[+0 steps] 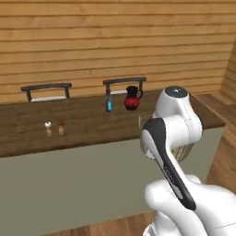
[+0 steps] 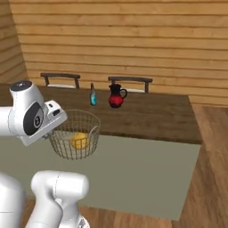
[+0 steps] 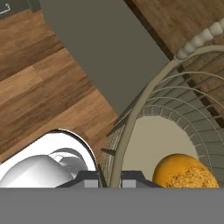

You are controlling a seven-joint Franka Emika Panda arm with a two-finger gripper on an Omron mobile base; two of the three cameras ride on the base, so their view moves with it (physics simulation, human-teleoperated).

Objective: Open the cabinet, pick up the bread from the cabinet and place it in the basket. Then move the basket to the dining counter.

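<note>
My gripper (image 3: 114, 180) is shut on the rim of the pale wire basket (image 2: 75, 136), with the rim wire pinched between the fingertips (image 3: 97, 179). The yellow-orange bread (image 2: 80, 141) lies on the basket's floor, and in the hand view the bread (image 3: 183, 171) shows at the lower right inside the basket (image 3: 175, 109). The basket hangs at the front edge of the dining counter (image 2: 151, 116), a dark wood top over a grey-green front panel; whether it touches the top I cannot tell. In the left base view my arm covers most of the basket (image 1: 185, 152). The cabinet is out of view.
On the dining counter (image 1: 92, 124) stand a red jug (image 2: 116, 96), a blue bottle (image 2: 93, 95) and two small shakers (image 1: 54, 128). Two chairs (image 2: 60, 79) (image 2: 130, 82) stand behind it against a wood plank wall. Wood floor lies to the right of the counter's end.
</note>
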